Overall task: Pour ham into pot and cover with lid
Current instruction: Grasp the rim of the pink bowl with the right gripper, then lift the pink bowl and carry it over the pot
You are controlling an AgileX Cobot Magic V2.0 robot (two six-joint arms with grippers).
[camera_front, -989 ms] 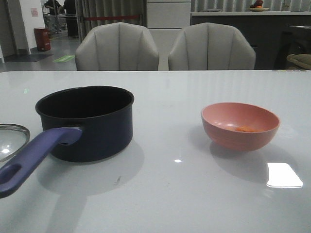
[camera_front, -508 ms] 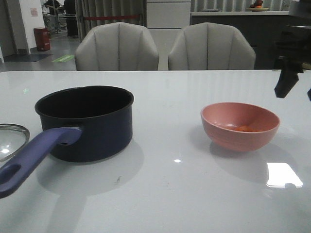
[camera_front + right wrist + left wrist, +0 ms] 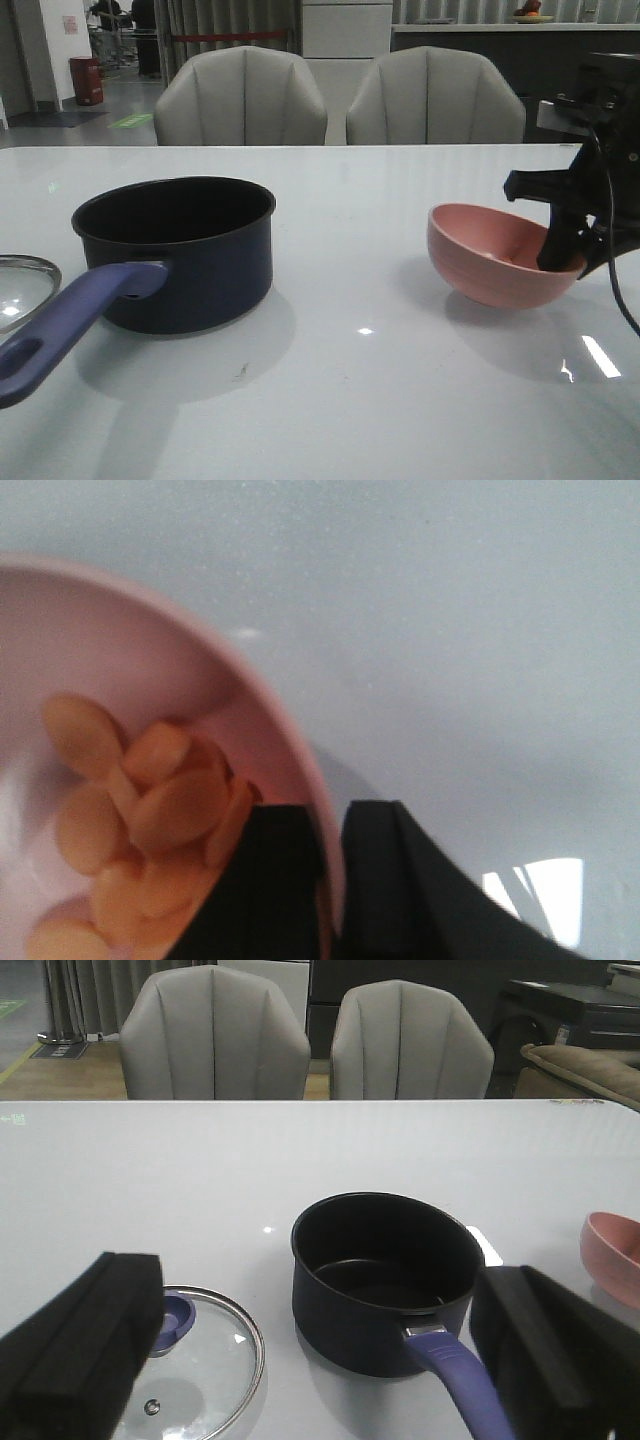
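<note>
The right pincer [image 3: 562, 255] is clamped on the rim of the pink bowl [image 3: 495, 262], one finger inside and one outside; the bowl sits tilted on the worktop [image 3: 360, 400] at 3 o'clock from the pot [image 3: 185, 250], holding the ham [image 3: 140, 820]. The step in hand is securing the bowl; next, I judge, comes lifting it level, carrying it over the pot and tipping. The left pincer [image 3: 320, 1360] hangs spread apart near the lid [image 3: 195, 1360], which lies flat at 9 o'clock from the pot.

Pot [image 3: 180, 250]: dark navy saucepan, upright and empty, left of centre in the front view, purple-blue handle reaching toward lower left. Lid [image 3: 190, 1370]: clear glass, metal rim, blue knob, lying flat beside the pot, lower left. Ham [image 3: 140, 820]: orange-pink flat slices heaped inside the tilted pink bowl [image 3: 500, 255], right.
</note>
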